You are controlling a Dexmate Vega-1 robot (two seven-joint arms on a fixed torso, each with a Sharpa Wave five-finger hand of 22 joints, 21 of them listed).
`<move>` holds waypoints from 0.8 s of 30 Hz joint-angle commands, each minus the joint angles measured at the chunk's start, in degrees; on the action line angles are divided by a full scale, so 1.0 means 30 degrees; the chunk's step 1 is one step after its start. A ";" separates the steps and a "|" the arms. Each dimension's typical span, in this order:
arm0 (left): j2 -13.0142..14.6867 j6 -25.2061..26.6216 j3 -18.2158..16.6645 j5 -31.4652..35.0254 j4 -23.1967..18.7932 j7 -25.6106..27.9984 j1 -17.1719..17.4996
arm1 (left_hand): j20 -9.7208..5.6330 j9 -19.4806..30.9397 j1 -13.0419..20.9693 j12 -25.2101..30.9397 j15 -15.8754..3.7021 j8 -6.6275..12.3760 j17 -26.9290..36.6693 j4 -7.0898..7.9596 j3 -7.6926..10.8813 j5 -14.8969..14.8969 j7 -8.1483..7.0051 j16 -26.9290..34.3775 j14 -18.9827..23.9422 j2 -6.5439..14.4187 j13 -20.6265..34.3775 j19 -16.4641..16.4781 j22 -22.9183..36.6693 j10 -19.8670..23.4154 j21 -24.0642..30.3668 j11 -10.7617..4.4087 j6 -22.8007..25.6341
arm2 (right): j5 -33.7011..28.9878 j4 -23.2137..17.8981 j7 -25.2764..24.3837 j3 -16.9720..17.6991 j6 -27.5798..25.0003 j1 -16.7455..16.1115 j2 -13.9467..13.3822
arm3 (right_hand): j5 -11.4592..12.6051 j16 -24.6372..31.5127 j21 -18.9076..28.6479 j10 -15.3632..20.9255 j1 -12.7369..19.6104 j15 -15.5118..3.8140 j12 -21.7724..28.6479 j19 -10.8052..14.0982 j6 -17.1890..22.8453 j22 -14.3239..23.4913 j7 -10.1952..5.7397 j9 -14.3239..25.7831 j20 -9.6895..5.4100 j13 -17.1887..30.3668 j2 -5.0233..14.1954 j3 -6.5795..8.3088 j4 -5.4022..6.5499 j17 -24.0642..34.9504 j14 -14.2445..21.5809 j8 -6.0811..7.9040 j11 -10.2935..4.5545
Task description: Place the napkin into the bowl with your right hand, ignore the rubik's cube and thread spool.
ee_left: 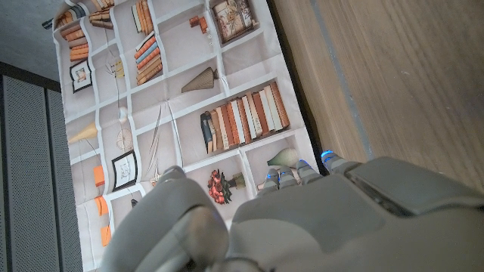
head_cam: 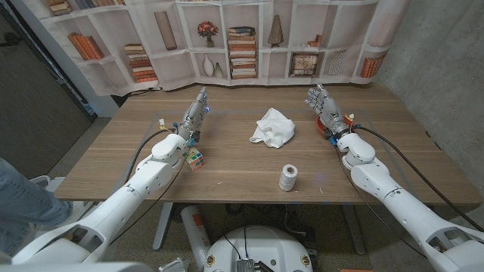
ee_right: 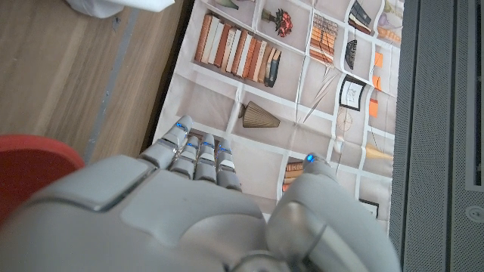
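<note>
A crumpled white napkin (head_cam: 274,127) lies near the middle of the wooden table (head_cam: 242,166); a corner of the napkin (ee_right: 113,6) also shows in the right wrist view. My right hand (head_cam: 324,106) stands to the right of it, apart from it, fingers straight and holding nothing. A red bowl (head_cam: 327,134) is mostly hidden under that hand and wrist, and its rim (ee_right: 30,162) shows beside my right hand (ee_right: 189,204). My left hand (head_cam: 195,113) stands open at the left, and it (ee_left: 302,219) holds nothing.
A white thread spool (head_cam: 288,177) stands near the front edge, in front of the napkin. A rubik's cube (head_cam: 196,159) lies against my left forearm. A bookshelf backdrop (head_cam: 242,38) hangs behind the table. A person's leg (head_cam: 15,198) shows at the left edge.
</note>
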 commanded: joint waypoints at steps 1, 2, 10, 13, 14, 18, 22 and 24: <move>0.0205 0.0124 0.0052 0.0150 -0.0254 -0.0030 0.0015 | -0.0464 0.0081 0.0018 0.0194 0.0132 0.0092 0.0061 -0.0019 -0.0046 0.0150 0.0072 0.0120 -0.1396 0.0174 0.0022 -0.2690 0.0024 0.0024 0.0108 -0.0010 0.0027 | -0.0916 -0.0412 -0.0256 -0.0304 0.0677 -0.0022 0.0032 | -0.0076 0.0061 -0.0075 0.0206 0.0247 -0.0043 0.0169 0.0160 0.0145 0.0020 -0.0079 0.0053 -0.0185 0.0074 0.0056 0.0107 -0.0126 0.0095 0.0150 0.0074 -0.0017; 0.0204 0.0101 0.0048 0.0142 -0.0258 -0.0045 0.0030 | -0.0467 0.0081 0.0024 0.0204 0.0127 0.0092 0.0060 -0.0026 -0.0050 0.0156 0.0075 0.0131 -0.1361 0.0182 0.0019 -0.2679 0.0024 0.0051 0.0114 -0.0023 0.0030 | -0.0966 -0.0447 -0.0314 -0.0319 0.0695 -0.0023 0.0052 | -0.0077 0.0061 -0.0077 0.0210 0.0257 -0.0057 0.0170 0.0165 0.0146 0.0020 -0.0089 0.0053 -0.0187 0.0074 0.0061 0.0110 -0.0131 0.0096 0.0157 0.0073 -0.0018; 0.0244 0.0072 0.0050 0.0126 -0.0324 -0.0101 0.0128 | -0.0455 0.0082 0.0050 0.0245 0.0121 0.0116 0.0058 -0.0055 -0.0068 0.0181 0.0092 0.0145 -0.1286 0.0217 0.0007 -0.2652 0.0023 0.0169 0.0127 -0.0020 0.0111 | -0.2376 -0.0869 -0.1075 -0.0622 0.0674 0.0017 -0.0330 | -0.0090 0.0069 -0.0096 0.0223 0.0363 -0.0088 0.0158 0.0250 0.0166 0.0022 -0.0095 0.0057 -0.0218 0.0079 0.0118 0.0141 -0.0192 0.0099 0.0244 0.0068 -0.0110; 0.0309 0.0101 0.0026 0.0158 -0.0446 -0.0041 0.0173 | -0.0451 0.0083 0.0057 0.0244 0.0136 0.0121 0.0057 -0.0065 -0.0075 0.0189 0.0093 0.0152 -0.1252 0.0227 0.0004 -0.2645 0.0023 0.0172 0.0131 -0.0035 0.0131 | -0.2695 -0.0979 -0.1245 -0.0684 0.0652 0.0009 -0.0439 | -0.0096 0.0060 -0.0116 0.0254 0.0406 -0.0084 0.0162 0.0260 0.0163 0.0023 -0.0094 0.0058 -0.0223 0.0081 0.0134 0.0150 -0.0220 0.0101 0.0255 0.0061 -0.0169; 0.0326 0.0096 0.0005 0.0149 -0.0488 -0.0030 0.0196 | -0.0450 0.0083 0.0059 0.0246 0.0138 0.0122 0.0057 -0.0067 -0.0077 0.0190 0.0096 0.0153 -0.1247 0.0229 0.0003 -0.2643 0.0023 0.0179 0.0131 -0.0028 0.0135 | -0.2756 -0.1016 -0.1306 -0.0691 0.0640 -0.0004 -0.0454 | -0.0097 0.0059 -0.0121 0.0252 0.0413 -0.0076 0.0160 0.0258 0.0170 0.0023 -0.0101 0.0059 -0.0229 0.0081 0.0137 0.0151 -0.0224 0.0101 0.0259 0.0062 -0.0169; 0.0437 0.0183 -0.0050 0.0131 -0.0653 0.0005 0.0258 | -0.0440 0.0083 0.0066 0.0249 0.0137 0.0125 0.0056 -0.0076 -0.0085 0.0198 0.0113 0.0149 -0.1244 0.0239 0.0000 -0.2625 0.0023 0.0194 0.0139 -0.0039 0.0152 | -0.3171 -0.1135 -0.1570 -0.0776 0.0577 -0.0014 -0.0561 | -0.0104 0.0051 -0.0139 0.0244 0.0453 -0.0075 0.0149 0.0277 0.0171 0.0024 -0.0093 0.0060 -0.0228 0.0083 0.0148 0.0157 -0.0252 0.0104 0.0269 0.0056 -0.0170; 0.0518 0.0232 -0.0078 0.0133 -0.0806 0.0032 0.0319 | -0.0430 0.0084 0.0074 0.0249 0.0138 0.0136 0.0056 -0.0087 -0.0096 0.0208 0.0121 0.0145 -0.1235 0.0252 -0.0004 -0.2613 0.0022 0.0202 0.0145 -0.0028 0.0192 | -0.3688 -0.1229 -0.1896 -0.0863 0.0589 -0.0052 -0.0672 | -0.0111 0.0040 -0.0161 0.0252 0.0485 -0.0066 0.0144 0.0279 0.0181 0.0025 -0.0104 0.0062 -0.0222 0.0085 0.0155 0.0158 -0.0276 0.0106 0.0271 0.0055 -0.0161; 0.0560 0.0258 -0.0088 0.0150 -0.0903 0.0070 0.0362 | -0.0420 0.0084 0.0079 0.0248 0.0147 0.0143 0.0056 -0.0093 -0.0102 0.0212 0.0121 0.0142 -0.1231 0.0259 -0.0006 -0.2612 0.0022 0.0204 0.0145 -0.0021 0.0217 | -0.3925 -0.1293 -0.2089 -0.0888 0.0590 -0.0094 -0.0713 | -0.0116 0.0033 -0.0174 0.0250 0.0503 -0.0070 0.0139 0.0282 0.0163 0.0025 -0.0129 0.0062 -0.0209 0.0086 0.0159 0.0159 -0.0290 0.0108 0.0270 0.0044 -0.0176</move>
